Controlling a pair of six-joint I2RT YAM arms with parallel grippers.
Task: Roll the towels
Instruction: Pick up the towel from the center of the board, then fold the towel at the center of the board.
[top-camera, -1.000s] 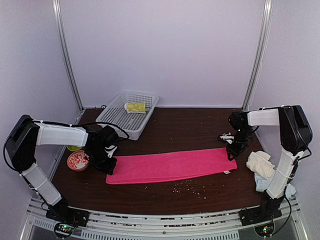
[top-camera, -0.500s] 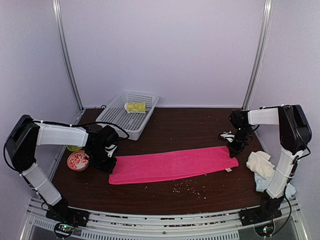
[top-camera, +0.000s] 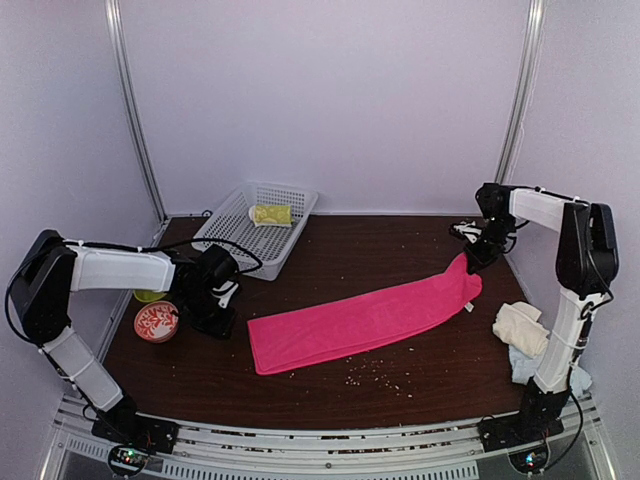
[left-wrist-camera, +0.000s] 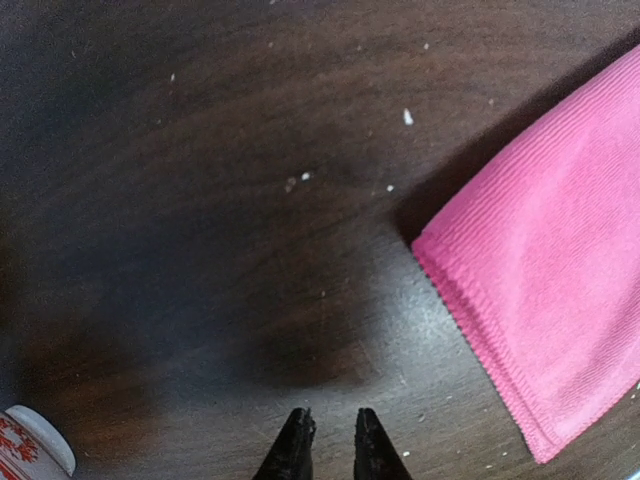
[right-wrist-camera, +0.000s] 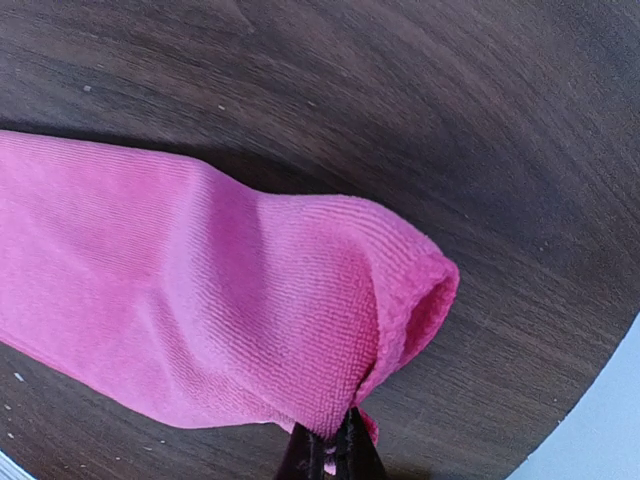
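Dark wooden table (top-camera: 340, 250) with pink towel (top-camera: 360, 322), white basket (top-camera: 235, 230), red-patterned tub (top-camera: 156, 322), cream towel (top-camera: 520, 328), scattered crumbs (top-camera: 370, 372).

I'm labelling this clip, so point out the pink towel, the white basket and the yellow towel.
pink towel (top-camera: 360, 320): top view, middle of the cloth.
white basket (top-camera: 233, 226): top view, bare mesh floor.
yellow towel (top-camera: 271, 214): top view, its middle.

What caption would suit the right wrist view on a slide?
Right gripper, jaws shut, pinches the bunched end of the hot-pink towel over the dark table.
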